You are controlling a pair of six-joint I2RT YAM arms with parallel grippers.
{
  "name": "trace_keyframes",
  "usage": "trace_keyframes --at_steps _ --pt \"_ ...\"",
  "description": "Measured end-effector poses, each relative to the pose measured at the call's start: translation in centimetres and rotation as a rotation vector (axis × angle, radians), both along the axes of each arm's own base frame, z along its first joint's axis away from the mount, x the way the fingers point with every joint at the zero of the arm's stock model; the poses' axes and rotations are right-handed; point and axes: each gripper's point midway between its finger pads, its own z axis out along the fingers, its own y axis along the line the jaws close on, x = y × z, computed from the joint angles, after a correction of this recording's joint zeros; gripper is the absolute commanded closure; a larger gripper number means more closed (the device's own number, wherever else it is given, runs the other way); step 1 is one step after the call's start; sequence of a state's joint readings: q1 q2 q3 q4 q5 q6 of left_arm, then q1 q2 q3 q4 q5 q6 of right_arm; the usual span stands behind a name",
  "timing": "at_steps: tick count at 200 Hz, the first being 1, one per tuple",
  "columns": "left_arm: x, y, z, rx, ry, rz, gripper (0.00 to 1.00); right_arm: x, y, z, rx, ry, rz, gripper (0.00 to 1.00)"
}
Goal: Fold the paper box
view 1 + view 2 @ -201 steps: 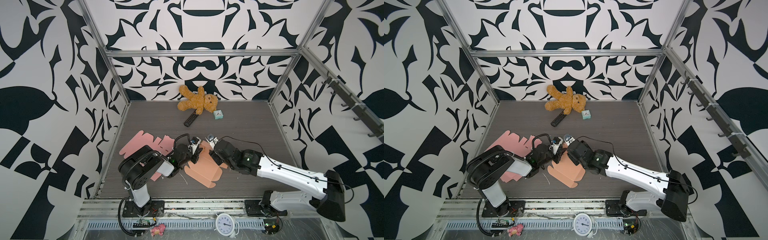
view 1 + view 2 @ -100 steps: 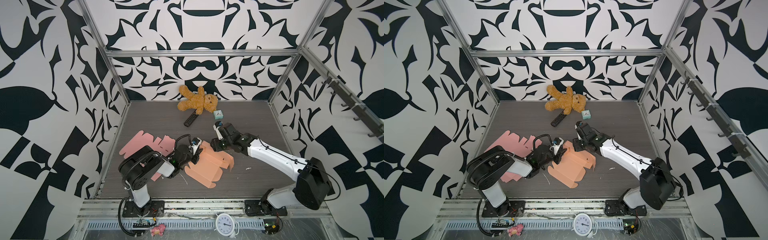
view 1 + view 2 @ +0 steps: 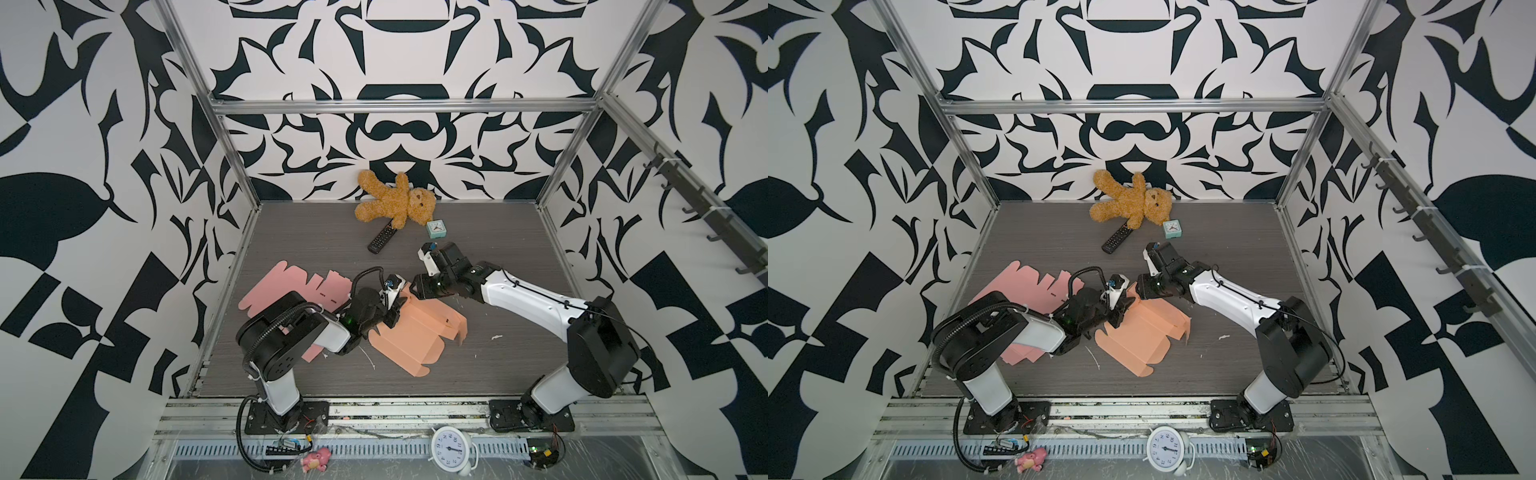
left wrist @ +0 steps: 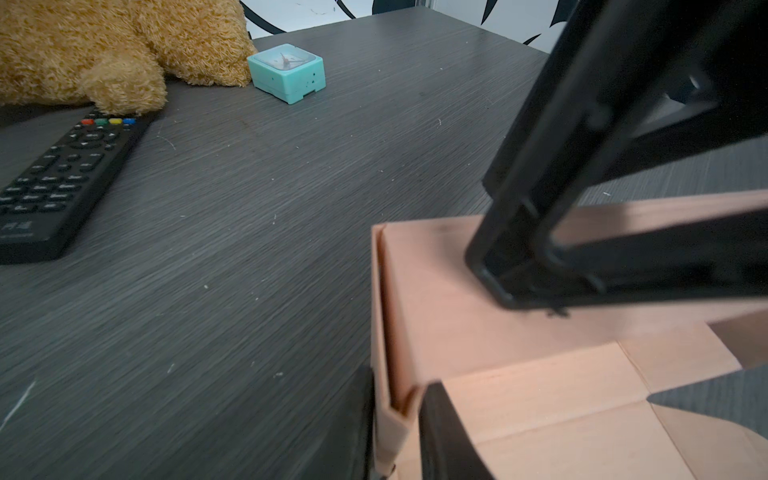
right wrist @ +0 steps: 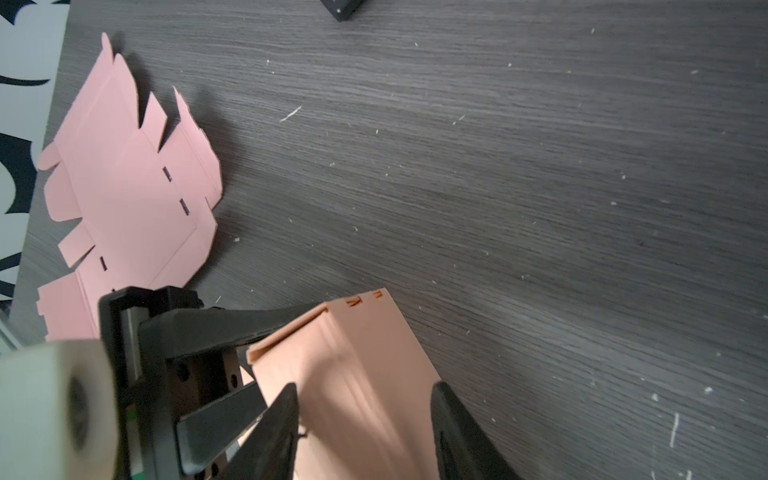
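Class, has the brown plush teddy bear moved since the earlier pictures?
No: the teddy bear still lies against the back wall, beside the square turquoise clock.

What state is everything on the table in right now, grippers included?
orange paper box: partly folded, one wall raised and doubled over, the rest flat.
pink box blanks: flat, unfolded.
left gripper: shut on the box's doubled wall.
right gripper: open, jaws apart at the raised wall.
teddy bear: lying down by the back wall.
remote: flat, buttons up.
teal clock: face up.
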State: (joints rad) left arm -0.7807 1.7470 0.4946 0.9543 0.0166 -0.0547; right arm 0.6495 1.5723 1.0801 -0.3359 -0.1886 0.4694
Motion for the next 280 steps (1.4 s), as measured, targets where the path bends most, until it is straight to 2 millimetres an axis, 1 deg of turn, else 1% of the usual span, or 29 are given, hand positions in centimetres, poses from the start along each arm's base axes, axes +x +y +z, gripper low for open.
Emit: trace_keyframes --at_steps 31,58,85,118,162,196,242,264,280 --pt "0.1 -0.1 0.1 0.000 -0.002 0.002 0.77 0.0 0.5 0.2 0.039 0.011 -0.007 0.48" --pt "0.4 -0.4 0.6 -0.007 -0.012 0.005 0.77 -0.3 0.8 -0.2 0.077 0.036 -0.019 0.49" --pt "0.5 -0.5 0.8 -0.010 -0.015 0.005 0.78 -1.1 0.6 -0.7 0.109 0.068 -0.035 0.51" --pt "0.5 -0.5 0.8 -0.010 -0.017 0.007 0.81 -1.6 0.5 -0.7 0.136 0.075 -0.050 0.51" --pt "0.6 -0.4 0.8 -0.008 -0.019 0.016 0.83 -1.6 0.9 -0.3 0.186 0.089 -0.067 0.52" --pt "0.9 -0.2 0.8 -0.001 -0.026 0.036 0.84 -1.5 1.1 -0.6 0.245 0.108 -0.100 0.52" --pt "0.7 -0.4 0.8 -0.005 -0.028 0.037 0.84 -1.6 0.9 -0.7 0.280 0.117 -0.133 0.52" --pt "0.7 -0.7 0.7 -0.012 -0.031 0.035 0.79 -1.8 0.7 -0.9 0.280 0.123 -0.140 0.52" --pt "0.8 -0.8 0.6 -0.021 -0.037 0.035 0.79 -1.9 0.7 -1.0 0.283 0.129 -0.141 0.52"
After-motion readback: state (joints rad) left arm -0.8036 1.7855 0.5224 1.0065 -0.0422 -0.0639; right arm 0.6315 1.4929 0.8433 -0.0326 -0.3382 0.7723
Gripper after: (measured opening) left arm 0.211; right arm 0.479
